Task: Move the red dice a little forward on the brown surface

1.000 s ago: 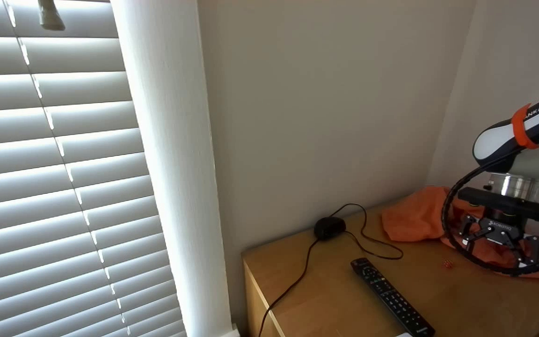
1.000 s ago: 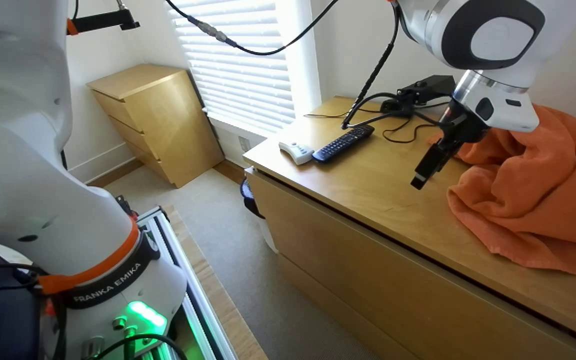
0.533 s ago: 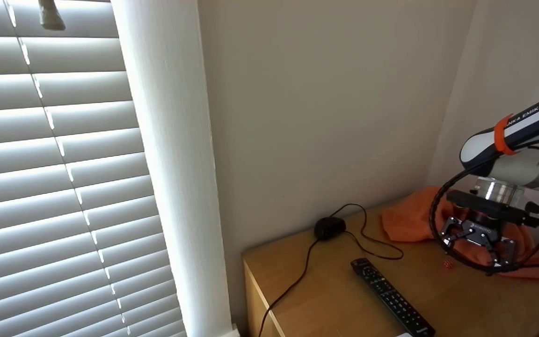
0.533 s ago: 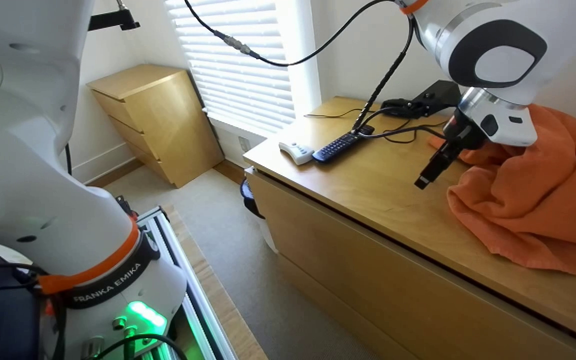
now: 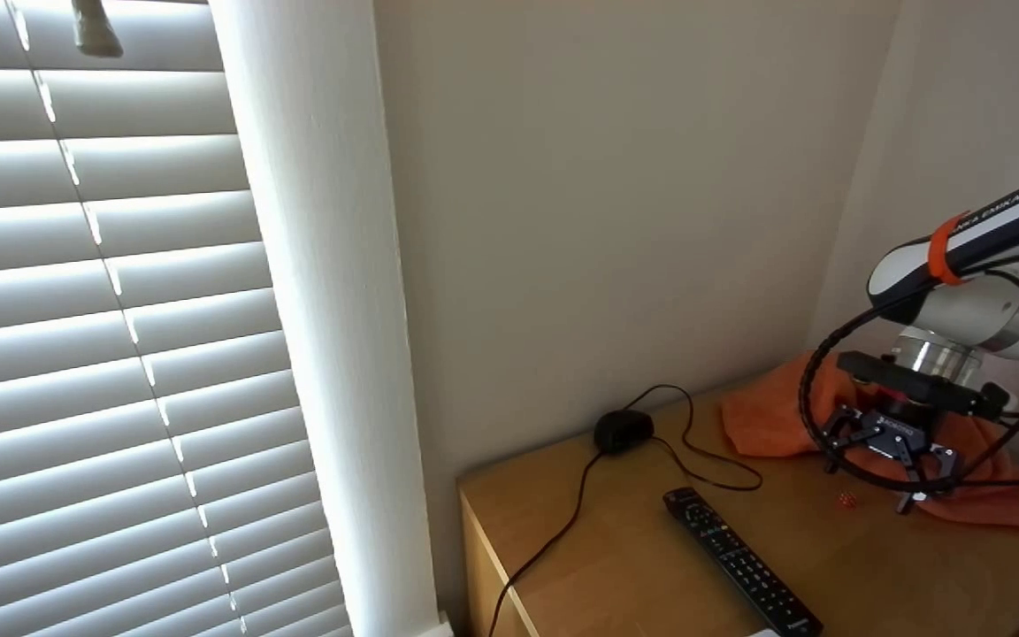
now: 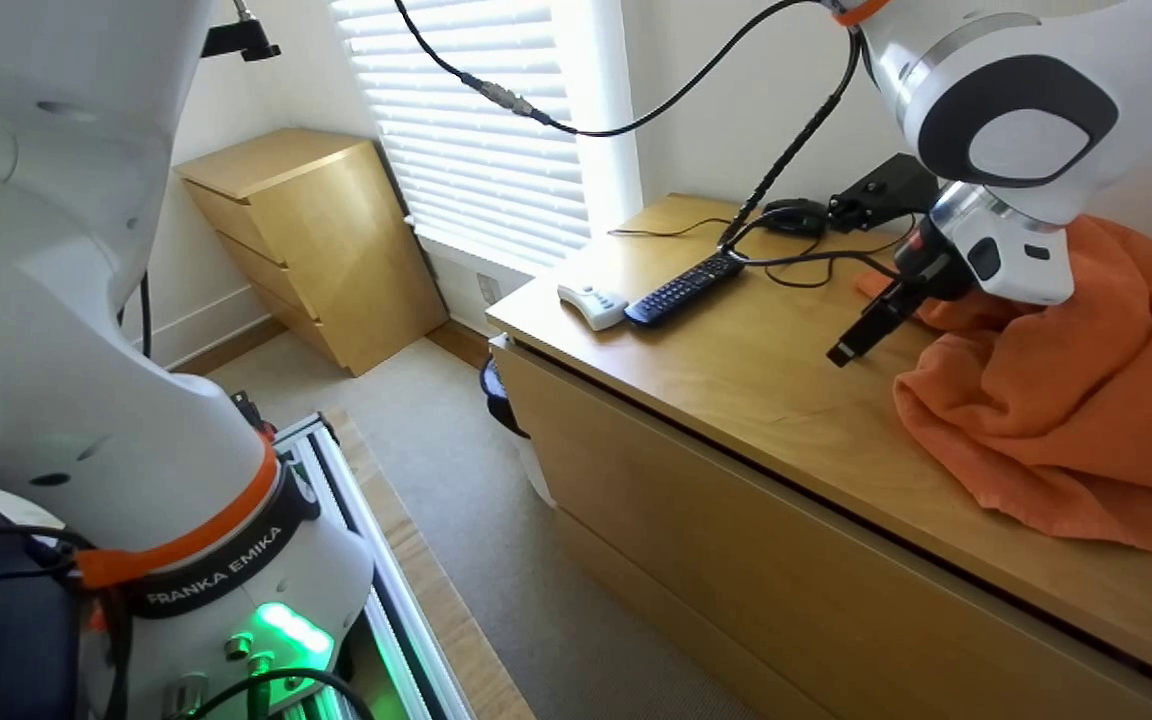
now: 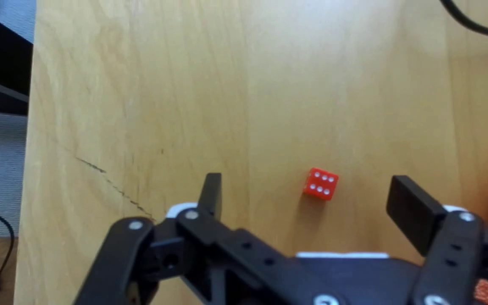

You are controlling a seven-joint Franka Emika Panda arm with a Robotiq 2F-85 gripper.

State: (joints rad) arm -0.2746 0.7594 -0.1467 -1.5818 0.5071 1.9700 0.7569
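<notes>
The red dice [image 7: 320, 184] lies on the brown surface [image 7: 184, 84] with six white pips up. It shows small in an exterior view [image 5: 846, 500]. In an exterior view I cannot see it; the gripper [image 6: 841, 355] likely covers it. My gripper [image 7: 306, 176] is open and empty, pointing down. In the wrist view its fingers [image 7: 413, 212] stand wide apart, one to each side of the dice, which is a little nearer the middle than either. The gripper [image 5: 869, 485] hangs above the surface and does not touch the dice.
An orange cloth [image 6: 1066, 400] is heaped beside the gripper. A black remote [image 6: 686, 288], a white controller-like object [image 6: 593, 305] and a black device [image 5: 623, 431] with a cable lie farther along the top. The cabinet's front edge [image 7: 30, 127] shows in the wrist view.
In an exterior view the gripper has moved left, toward the dice, with its cable loop. It has shifted slightly in the other views' frames too. The dice, remote and cloth have stayed put.
</notes>
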